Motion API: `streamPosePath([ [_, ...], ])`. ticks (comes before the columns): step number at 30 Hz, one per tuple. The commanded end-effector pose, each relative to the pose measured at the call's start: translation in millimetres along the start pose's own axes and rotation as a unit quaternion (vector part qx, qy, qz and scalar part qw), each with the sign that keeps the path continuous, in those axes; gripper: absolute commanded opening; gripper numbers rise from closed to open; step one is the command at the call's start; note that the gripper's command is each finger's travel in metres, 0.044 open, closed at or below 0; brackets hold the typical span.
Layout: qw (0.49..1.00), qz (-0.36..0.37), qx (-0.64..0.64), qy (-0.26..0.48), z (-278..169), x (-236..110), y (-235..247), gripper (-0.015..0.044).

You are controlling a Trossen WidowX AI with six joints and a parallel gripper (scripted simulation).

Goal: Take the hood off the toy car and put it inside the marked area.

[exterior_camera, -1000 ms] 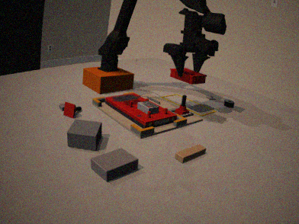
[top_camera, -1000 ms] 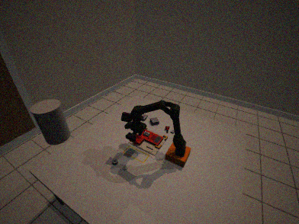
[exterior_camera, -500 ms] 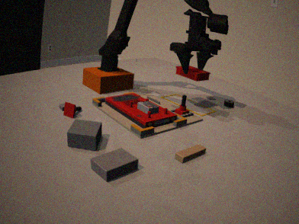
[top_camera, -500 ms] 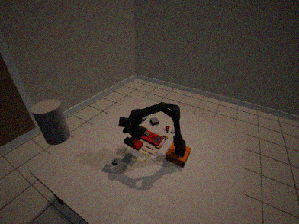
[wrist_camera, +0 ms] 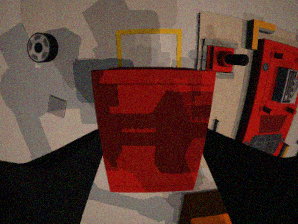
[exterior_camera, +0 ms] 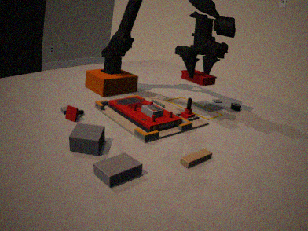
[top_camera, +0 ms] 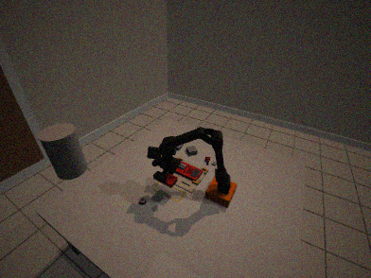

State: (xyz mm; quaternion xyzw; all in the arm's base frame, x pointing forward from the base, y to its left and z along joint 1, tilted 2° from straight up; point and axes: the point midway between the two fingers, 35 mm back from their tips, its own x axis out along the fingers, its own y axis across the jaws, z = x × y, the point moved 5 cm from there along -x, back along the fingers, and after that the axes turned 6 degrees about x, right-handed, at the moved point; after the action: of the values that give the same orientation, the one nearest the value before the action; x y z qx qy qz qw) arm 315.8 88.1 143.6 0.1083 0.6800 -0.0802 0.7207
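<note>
Dim light covers a room with plain grey walls, a pale skirting board and a tiled floor. A grey cylindrical bin stands near the left wall; its contents cannot be seen. The pale counter carries the work items and the arm's orange base block.

The black arm arches from that block. Its pincer hangs above the counter, closed on the red hood, which is gripped at its two sides and is clear of the surface. In the wrist view the hood fills the centre of the frame, with the yellow-outlined marked area on the counter beyond its far edge. A small dark wheel lies to the left of that outline.

The red toy car rests on a pale tray with orange corner pieces, apart from the hood. A short black post stands upright at the tray's right end.

Loose on the counter nearer the exterior camera: two grey blocks, a tan block, and a small red piece.
</note>
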Motion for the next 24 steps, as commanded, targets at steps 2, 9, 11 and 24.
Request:
streamPosePath([
  [2, 1.000, -0.003, 0.002, 0.001, -0.6, 5.1, -0.7, 0.0000],
  [9, 1.000, -0.003, 0.002, 0.001, -0.3, 9.7, -0.5, 0.0000],
  [11, 1.000, -0.003, 0.002, 0.001, -0.2, 11.0, -0.4, 0.0000],
  [24, 1.000, -0.003, 0.002, 0.001, 0.1, 19.5, -0.2, 0.0000],
])
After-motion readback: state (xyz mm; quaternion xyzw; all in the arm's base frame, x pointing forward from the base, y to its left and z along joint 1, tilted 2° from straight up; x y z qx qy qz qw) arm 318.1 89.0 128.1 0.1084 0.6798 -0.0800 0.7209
